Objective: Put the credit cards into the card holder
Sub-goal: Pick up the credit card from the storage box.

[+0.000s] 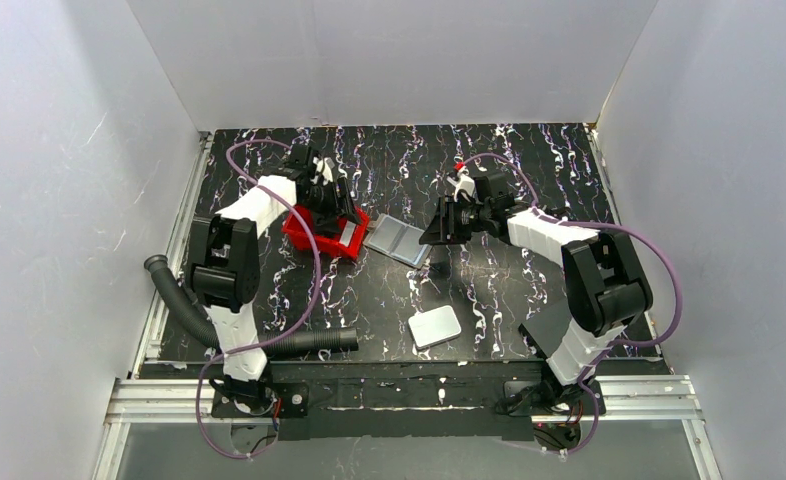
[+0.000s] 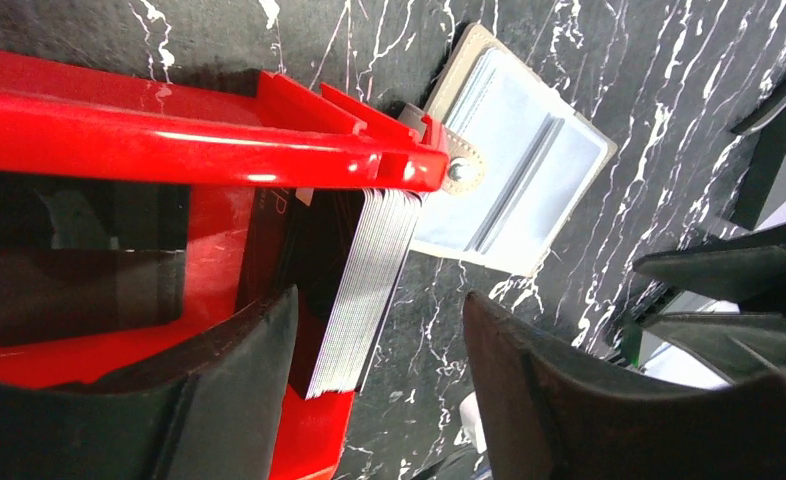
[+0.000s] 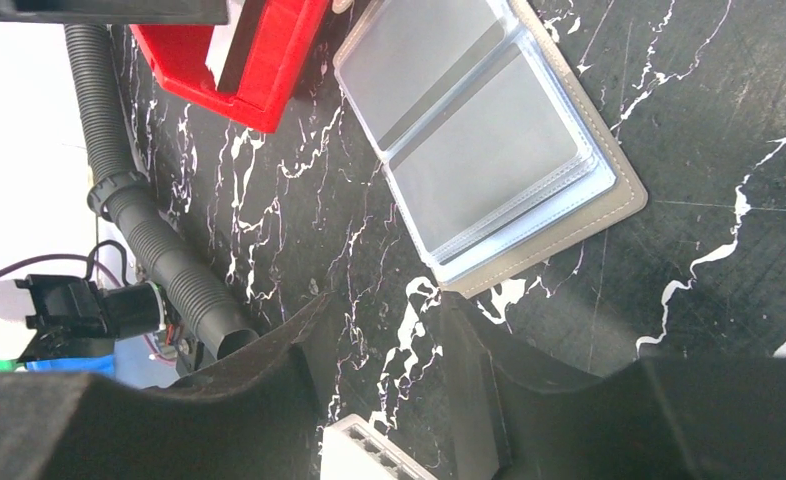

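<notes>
Left tool (image 2: 379, 390): jaws spread wide, gripping nothing. In your left wrist view one finger sits over the red tray (image 2: 169, 135) and the other over bare counter (image 3: 729, 120) outside it. The edge of the card stack lies between them. Cannot tell whether either finger touches the stack.

Credit cards (image 2: 364, 285): a packed stack, standing on edge inside the red tray. It is at the end of the tray nearest the card holder (image 3: 489, 150).

Card holder: lying flat on the counter, opened like a book, clear sleeves facing up. It is just beside the tray's right end. Its snap tab is close to the tray's corner; contact cannot be judged.

Right tool (image 3: 379, 380): jaws open, nothing between them. It is over bare counter just beside the card holder, on the side away from the tray.

Also on the counter:
- White slab (image 1: 435, 326), near the front edge between your two arms and apart from the holder.
- Black ribbed hose (image 3: 159, 250), along the left side.
</notes>
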Controlling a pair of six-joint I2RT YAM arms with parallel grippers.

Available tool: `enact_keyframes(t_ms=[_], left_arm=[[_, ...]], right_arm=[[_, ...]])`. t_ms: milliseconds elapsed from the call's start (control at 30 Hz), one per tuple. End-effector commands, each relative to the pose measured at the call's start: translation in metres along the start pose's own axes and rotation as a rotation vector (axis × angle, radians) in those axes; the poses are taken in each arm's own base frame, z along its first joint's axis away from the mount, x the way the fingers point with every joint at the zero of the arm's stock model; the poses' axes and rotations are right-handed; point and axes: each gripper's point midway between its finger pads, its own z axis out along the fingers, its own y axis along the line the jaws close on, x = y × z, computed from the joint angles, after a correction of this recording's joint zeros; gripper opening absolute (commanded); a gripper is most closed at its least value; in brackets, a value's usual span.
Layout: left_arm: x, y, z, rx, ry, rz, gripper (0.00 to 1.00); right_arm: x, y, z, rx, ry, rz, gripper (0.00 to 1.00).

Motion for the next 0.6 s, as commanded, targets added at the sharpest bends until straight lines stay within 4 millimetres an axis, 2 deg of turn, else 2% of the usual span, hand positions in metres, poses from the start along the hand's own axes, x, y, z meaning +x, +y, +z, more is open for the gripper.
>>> enact_keyframes(t_ms=[0, 167, 367, 500, 567], left_arm=[[0.004, 0.003, 0.003, -0.016, 0.011, 0.034, 0.54], [0.005, 0.005, 0.004, -0.018, 0.015, 0.033, 0.39], [-0.002, 0.013, -0.01, -0.093, -0.033, 0.075, 0.18], [-0.004, 0.01, -0.015, -0.094, -0.05, 0.085, 0.04], [-0.006, 0.008, -0.016, -0.087, -0.055, 0.085, 0.0]], right_arm=[[-0.013, 0.02, -0.011, -0.049, -0.056, -0.047, 0.51], [-0.013, 0.021, -0.01, -0.055, -0.06, -0.039, 0.5], [-0.014, 0.023, -0.01, -0.062, -0.065, -0.036, 0.5], [-0.014, 0.026, -0.007, -0.068, -0.061, -0.037, 0.5], [-0.015, 0.029, -0.006, -0.071, -0.064, -0.041, 0.5]])
